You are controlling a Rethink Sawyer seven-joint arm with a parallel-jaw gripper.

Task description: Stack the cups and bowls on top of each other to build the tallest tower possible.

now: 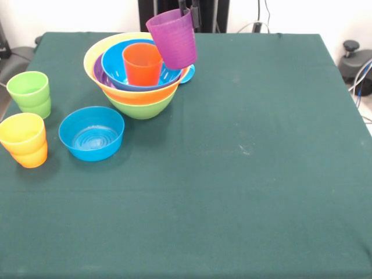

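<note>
Front view, purple cup: raised at tower's right rim, mouth upward, axis tilted.
Gripper: mostly hidden at cup rim; grip unclear.
Tower: lime green bowl base; orange cup upright inside.
Blue bowl: alone, empty.

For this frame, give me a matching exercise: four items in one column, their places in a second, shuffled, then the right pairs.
Items:
1. purple cup
2. orange cup
3. green cup
4. separate blue bowl

Places:
A. upright inside the blue bowl at the top of the tower
B. on the table in front of the tower, holding nothing
C. tilted in the air over the tower's edge, at the gripper
D. on the table near the edge, beside the yellow cup

Pairs: 1-C, 2-A, 3-D, 4-B
</note>
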